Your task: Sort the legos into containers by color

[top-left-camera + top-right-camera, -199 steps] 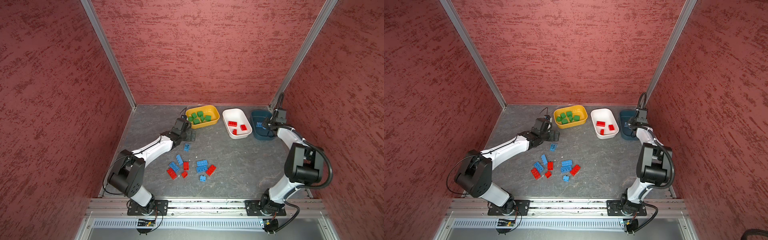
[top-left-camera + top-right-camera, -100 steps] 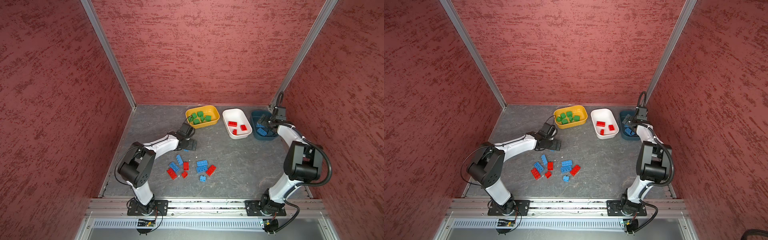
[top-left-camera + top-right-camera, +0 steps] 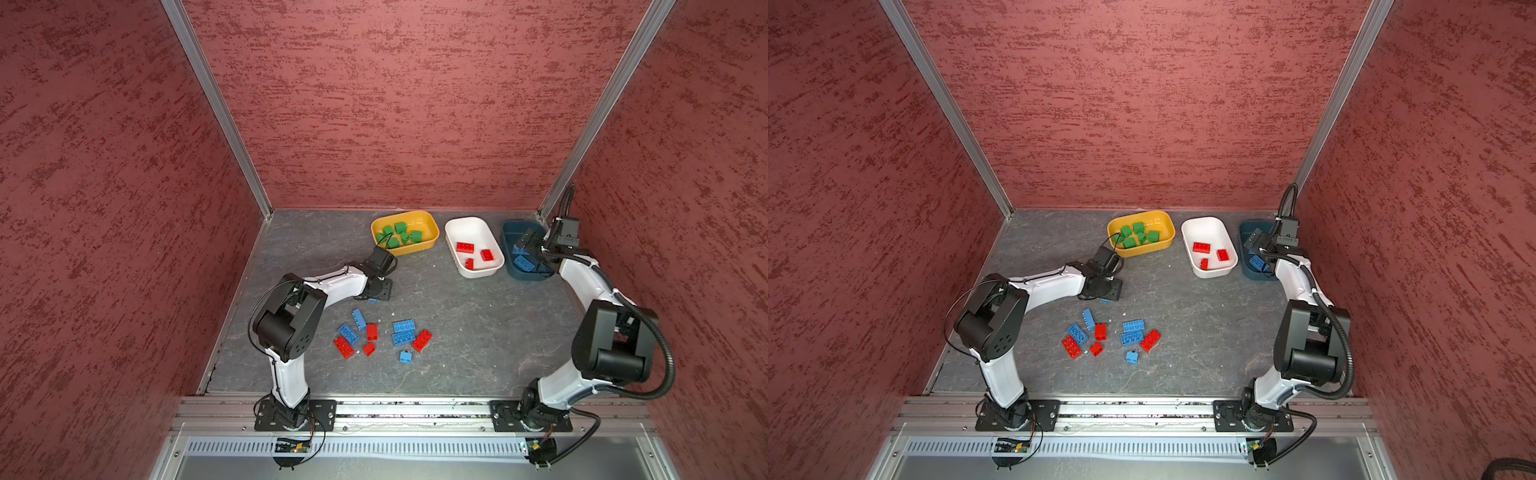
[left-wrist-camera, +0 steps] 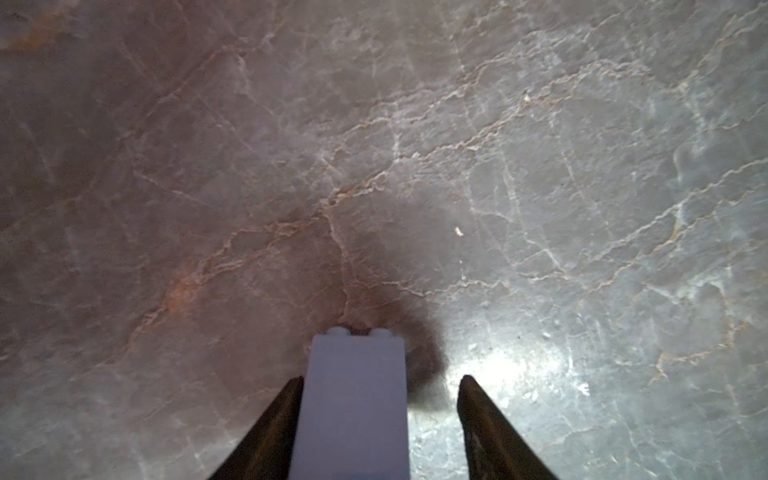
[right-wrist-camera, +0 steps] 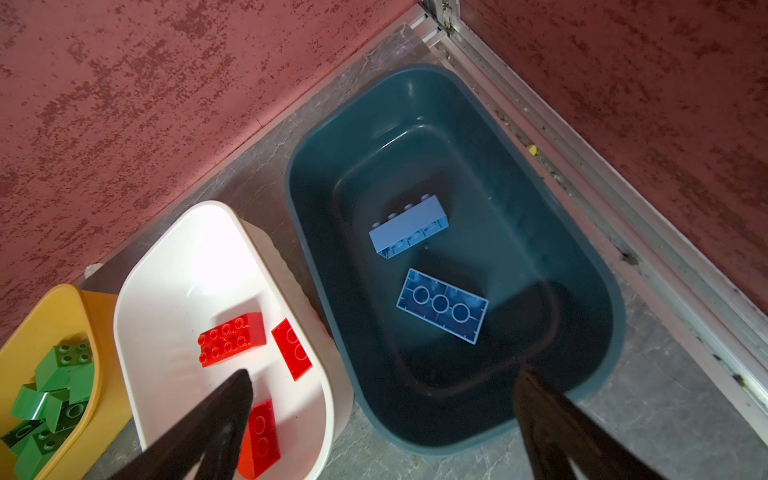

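Lego brick (image 4: pixel 353 407), blue, sits between the left tool's (image 4: pixel 381 377) spread jaws, touching 1 only; right tool (image 5: pixel 384 372) gapes wide above the teal tub (image 5: pixel 573 232).

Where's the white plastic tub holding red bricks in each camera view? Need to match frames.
In a top view: white rounded plastic tub, back of table, right of centre.
In a top view: same spot.
Left wrist: not in it.
Right wrist: white tub between its two neighbours, the dark teal plastic tub on one side.
Shared landmark: yellow-orange plastic tub of green bricks, right beside it.
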Tool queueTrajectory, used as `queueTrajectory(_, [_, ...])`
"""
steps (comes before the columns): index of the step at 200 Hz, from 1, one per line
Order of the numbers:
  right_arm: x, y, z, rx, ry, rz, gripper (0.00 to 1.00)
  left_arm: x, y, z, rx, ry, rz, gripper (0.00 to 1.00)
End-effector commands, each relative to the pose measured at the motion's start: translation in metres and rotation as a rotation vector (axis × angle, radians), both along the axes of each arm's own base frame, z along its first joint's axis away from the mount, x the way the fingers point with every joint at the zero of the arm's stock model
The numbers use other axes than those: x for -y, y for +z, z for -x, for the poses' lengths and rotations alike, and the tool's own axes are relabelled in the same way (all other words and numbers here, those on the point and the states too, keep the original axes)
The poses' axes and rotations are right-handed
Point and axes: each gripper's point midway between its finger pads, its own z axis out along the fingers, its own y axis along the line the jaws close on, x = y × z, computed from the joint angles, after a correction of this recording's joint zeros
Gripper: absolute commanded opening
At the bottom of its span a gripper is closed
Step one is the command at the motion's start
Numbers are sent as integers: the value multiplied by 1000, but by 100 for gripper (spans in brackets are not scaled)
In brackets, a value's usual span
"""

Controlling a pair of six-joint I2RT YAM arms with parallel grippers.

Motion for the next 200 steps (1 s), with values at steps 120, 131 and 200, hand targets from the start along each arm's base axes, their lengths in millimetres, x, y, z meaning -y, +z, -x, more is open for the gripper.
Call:
queueTrajectory(120, [-100,66,6,286,253,-62,99,16,79,-27,195,144,199,26])
queueTrajectory(131, [-121,72,7,343,302,-58,99,23,96,-32,214,180,266,26])
queueTrajectory(200, [-212,81,18,503,543,-78,99,55,161,-45,252,281,563,25])
